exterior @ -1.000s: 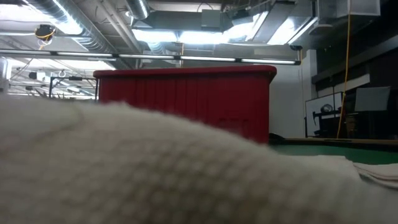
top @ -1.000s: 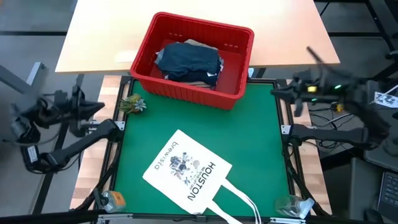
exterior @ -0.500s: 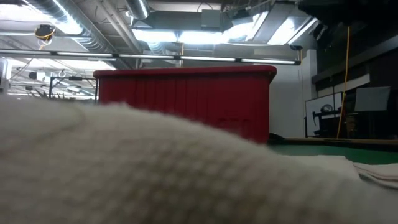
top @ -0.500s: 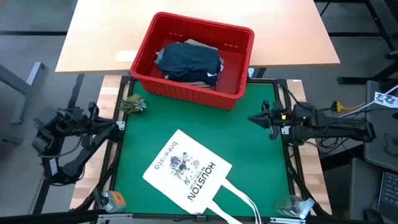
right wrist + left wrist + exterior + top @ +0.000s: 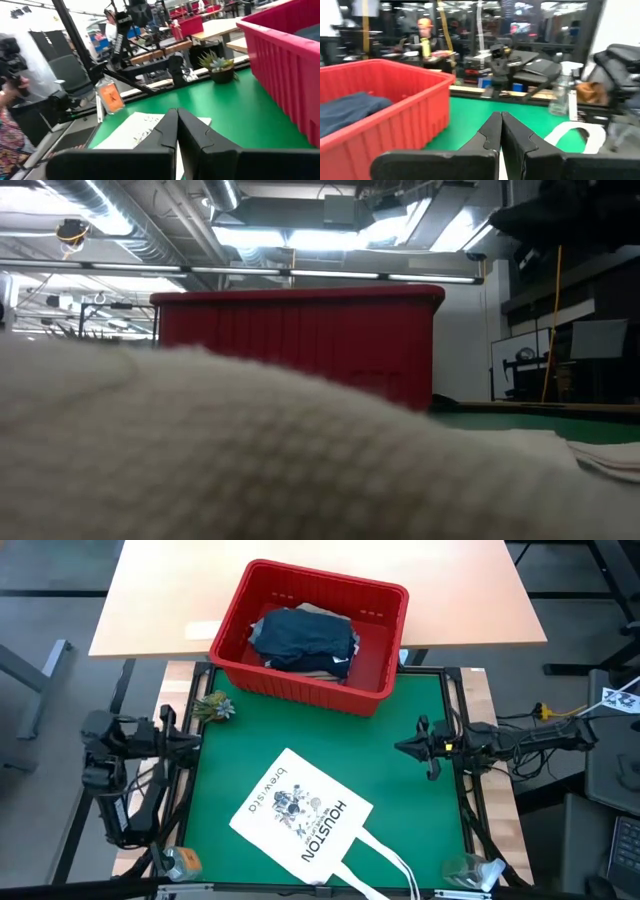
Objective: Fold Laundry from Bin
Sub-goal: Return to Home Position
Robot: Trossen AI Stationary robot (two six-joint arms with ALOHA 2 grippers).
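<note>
The red bin (image 5: 380, 690) stands at the far edge of the green mat, with dark navy laundry (image 5: 305, 638) piled inside it; the laundry also shows in the left wrist view (image 5: 350, 107). My left gripper (image 5: 193, 743) is shut and level at the mat's left edge, pointing across the mat, its fingers together (image 5: 500, 120). My right gripper (image 5: 400, 748) is shut and level over the mat's right part, pointing left (image 5: 176, 114). Neither is near the bin's inside. In the low view the bin (image 5: 300, 340) rises behind white cloth.
A white tote bag printed "HOUSTON" (image 5: 300, 815) lies on the near half of the mat (image 5: 400, 800), its handles toward the near edge. A small plant (image 5: 215, 707) sits at the far left corner. An orange bottle (image 5: 180, 862) and a clear one (image 5: 465, 870) stand at the near corners.
Both arms have come down and swung in from outside the table. My left gripper has moved right to the mat's left edge. My right gripper has dropped from the far right and reached left over the mat. The laundry, bin and tote bag have stayed put.
</note>
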